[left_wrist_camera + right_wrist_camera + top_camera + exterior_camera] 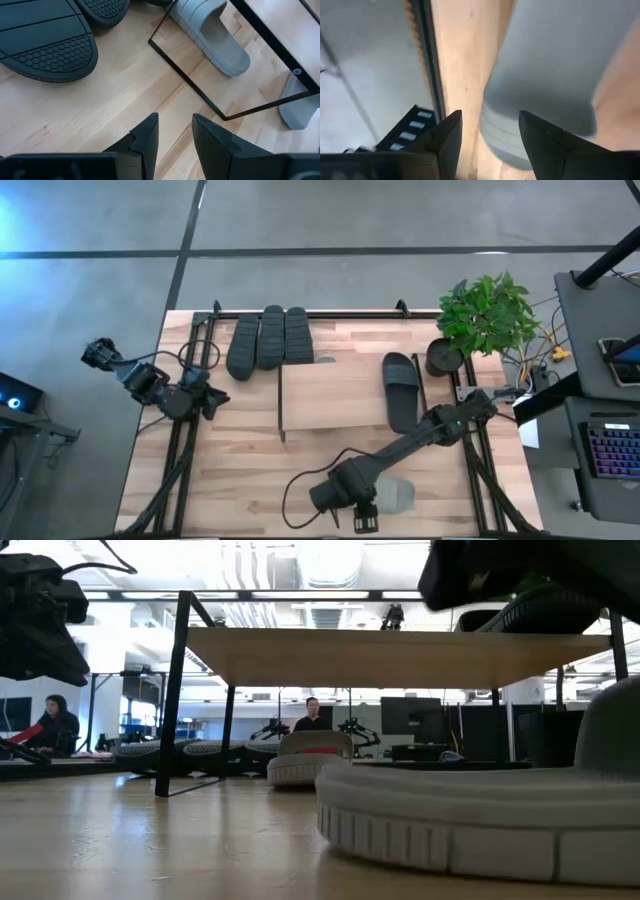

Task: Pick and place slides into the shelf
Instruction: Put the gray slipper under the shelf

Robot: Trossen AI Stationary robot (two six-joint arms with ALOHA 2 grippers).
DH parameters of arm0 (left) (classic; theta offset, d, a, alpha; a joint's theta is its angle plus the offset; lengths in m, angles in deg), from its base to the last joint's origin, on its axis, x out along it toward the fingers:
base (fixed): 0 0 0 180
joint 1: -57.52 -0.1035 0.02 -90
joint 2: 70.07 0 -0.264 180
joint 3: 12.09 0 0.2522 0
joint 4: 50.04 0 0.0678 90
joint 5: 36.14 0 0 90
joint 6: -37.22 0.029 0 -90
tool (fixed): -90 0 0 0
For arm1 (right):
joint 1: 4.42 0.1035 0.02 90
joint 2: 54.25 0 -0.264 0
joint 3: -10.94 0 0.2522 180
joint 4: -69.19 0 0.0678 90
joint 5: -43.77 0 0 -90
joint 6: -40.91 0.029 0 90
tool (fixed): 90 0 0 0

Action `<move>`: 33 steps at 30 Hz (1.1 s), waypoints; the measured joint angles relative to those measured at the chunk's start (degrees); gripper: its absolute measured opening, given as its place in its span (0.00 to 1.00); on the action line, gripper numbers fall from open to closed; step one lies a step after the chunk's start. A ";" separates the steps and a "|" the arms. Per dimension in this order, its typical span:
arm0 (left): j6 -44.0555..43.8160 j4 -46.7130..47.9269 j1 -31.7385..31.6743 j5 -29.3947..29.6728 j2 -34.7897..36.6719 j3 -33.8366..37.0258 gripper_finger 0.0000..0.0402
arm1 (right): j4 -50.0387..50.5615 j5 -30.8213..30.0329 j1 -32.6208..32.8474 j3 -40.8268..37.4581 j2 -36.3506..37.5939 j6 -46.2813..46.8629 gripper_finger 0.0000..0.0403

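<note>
A light grey slide point(397, 495) point(480, 820) lies sole down on the table near its front edge. My right gripper point(365, 520) point(487, 135) hangs open just over that slide's end point(540, 85), one finger above the table and the other above the slide. Another light grey slide point(215, 35) point(310, 755) rests on the table under the shelf point(330, 395). One dark slide point(400, 390) lies on the shelf's top board. Three dark slides point(270, 340) lie side by side at the far left. My left gripper point(210, 398) point(175, 127) waits open at the table's left, holding nothing.
A potted plant point(487, 315) and a black pot point(443, 358) stand at the far right corner. A desk with a keyboard point(610, 450) is beyond the table's right edge. People point(55, 725) sit in the room behind. Bare wood point(250, 470) lies at the near left.
</note>
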 joint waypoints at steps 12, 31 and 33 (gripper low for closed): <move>2.94 -0.80 0.02 -2.87 -1.32 0.02 0.26 | -1.49 -12.91 5.69 -0.24 4.96 35.15 0.35; 8.97 -1.97 0.00 -4.47 -1.33 0.04 0.26 | -16.94 -18.99 11.48 -14.46 4.52 55.73 0.02; 8.99 -1.99 0.00 -4.70 -1.33 0.04 0.26 | -16.89 -17.67 12.46 -15.38 4.52 57.32 0.02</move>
